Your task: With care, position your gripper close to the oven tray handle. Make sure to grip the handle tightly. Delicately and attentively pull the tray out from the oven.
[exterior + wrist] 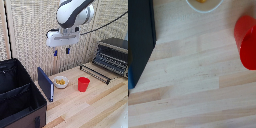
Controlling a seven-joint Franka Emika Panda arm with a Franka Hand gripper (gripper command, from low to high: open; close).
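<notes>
Exterior view: the gripper (61, 51) is hanging empty, fingers parted, high above the table (100, 107), well apart from the oven tray handle (94, 73), evidently awaiting its approach.

The oven (114, 54) stood on the table (95, 107) at the exterior view's right, its tray (96, 73) drawn out in front. Left of the tray stood the cup (83, 84), then the bowl (61, 81), then the crate (17, 97). The gripper (61, 51) hung above the bowl
</notes>
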